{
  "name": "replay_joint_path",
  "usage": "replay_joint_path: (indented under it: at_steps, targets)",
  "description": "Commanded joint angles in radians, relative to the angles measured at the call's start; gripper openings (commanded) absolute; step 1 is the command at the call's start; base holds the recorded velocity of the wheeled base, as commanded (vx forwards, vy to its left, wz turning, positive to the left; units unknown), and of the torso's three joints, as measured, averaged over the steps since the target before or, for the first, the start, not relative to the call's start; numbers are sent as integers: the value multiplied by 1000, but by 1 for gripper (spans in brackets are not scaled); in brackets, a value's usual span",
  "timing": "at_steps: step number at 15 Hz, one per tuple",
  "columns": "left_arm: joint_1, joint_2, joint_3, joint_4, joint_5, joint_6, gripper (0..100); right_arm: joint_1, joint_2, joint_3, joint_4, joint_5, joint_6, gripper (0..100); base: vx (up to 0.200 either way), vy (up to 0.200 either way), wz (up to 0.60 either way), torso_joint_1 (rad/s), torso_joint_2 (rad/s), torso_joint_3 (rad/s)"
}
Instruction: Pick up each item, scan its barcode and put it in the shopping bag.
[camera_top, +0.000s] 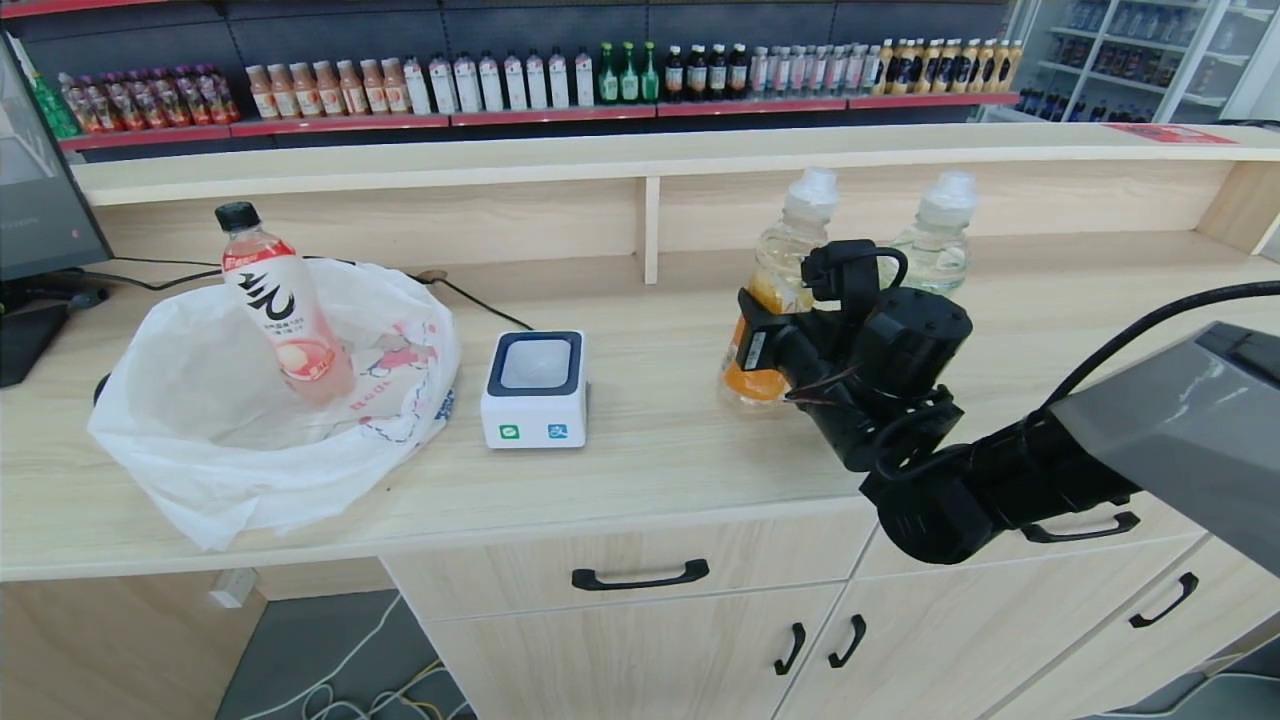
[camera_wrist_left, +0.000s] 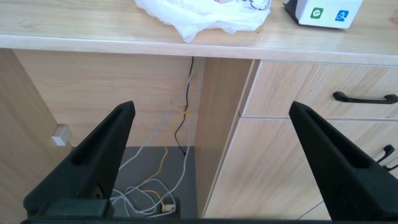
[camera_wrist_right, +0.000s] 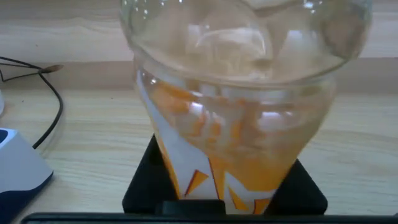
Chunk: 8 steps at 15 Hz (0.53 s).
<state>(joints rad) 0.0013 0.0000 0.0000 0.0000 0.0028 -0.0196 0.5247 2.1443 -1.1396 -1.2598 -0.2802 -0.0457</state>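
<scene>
Right pincer (camera_top: 760, 345) grasping orange bottle (camera_top: 790, 250); arm outstretched | left pincer (camera_wrist_left: 210, 109) spread; hanging low

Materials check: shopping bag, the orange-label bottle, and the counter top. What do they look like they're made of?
Shopping bag: thin white plastic film, semi-translucent, crumpled into soft folds.
Orange-label bottle: clear glossy plastic, likely PET; the liquid shows through and there are highlights on its curved wall.
Counter top: light wood-grain, matte; probably laminate over board, though solid wood can't be ruled out.
</scene>
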Motion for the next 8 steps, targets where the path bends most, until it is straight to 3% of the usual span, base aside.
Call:
replay_joint_path:
  at_steps: [1, 8]
  targets:
    - [0, 0, 0, 0, 0, 0, 100, 0, -7, 1, -4, -1, 0, 0, 0, 0, 0, 0, 0, 0]
    - [0, 0, 0, 0, 0, 0, 100, 29, -46, 11, -4, 4, 0, 0, 0, 0, 0, 0, 0, 0]
